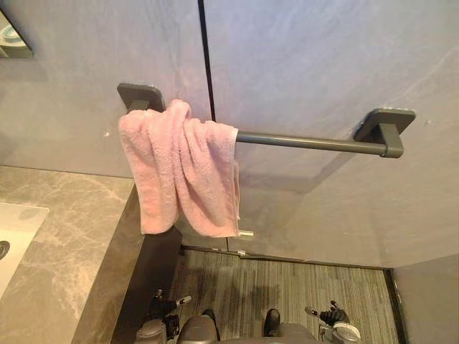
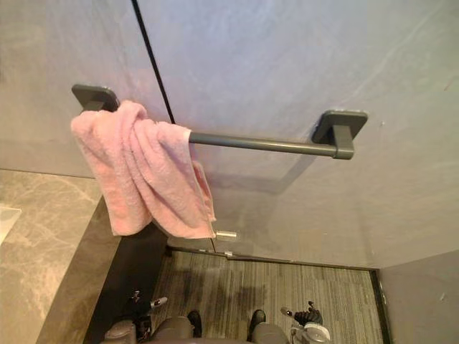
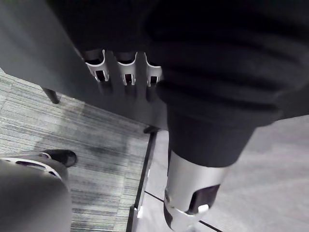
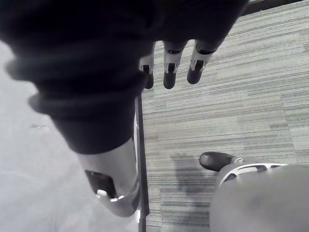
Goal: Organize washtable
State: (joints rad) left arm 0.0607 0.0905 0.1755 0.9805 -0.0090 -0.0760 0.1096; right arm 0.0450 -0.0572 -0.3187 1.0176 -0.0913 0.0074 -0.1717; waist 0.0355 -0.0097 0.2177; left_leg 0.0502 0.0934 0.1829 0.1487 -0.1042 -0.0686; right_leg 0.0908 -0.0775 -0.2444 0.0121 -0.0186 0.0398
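Sink [image 1: 16, 231] was cut off at the view's left edge, w/ just a white corner and part of the drain showing. Towel covered most of the bar's left bracket and that end of the rod. In the eye views both hands were cropped by the bottom edge, too small to read there.

Pink towel [image 1: 183, 168] hung bunched over the left end of the grey towel bar [image 1: 308, 141] on the wall, its lower hem beside the end of the marble counter [image 1: 64, 244]. It was well above and apart from both hands, nearer the left one.

Left hand [image 1: 163, 308] hung low by the dark counter side, over the striped floor [image 1: 287, 287]. Wrist view: fingers [image 3: 126, 72] relaxed, thumb [image 3: 186, 193] apart, nothing held. Right hand [image 1: 331, 315] was also low over the floor, fingers [image 4: 169, 70] loose, thumb [image 4: 113, 188] out, empty.
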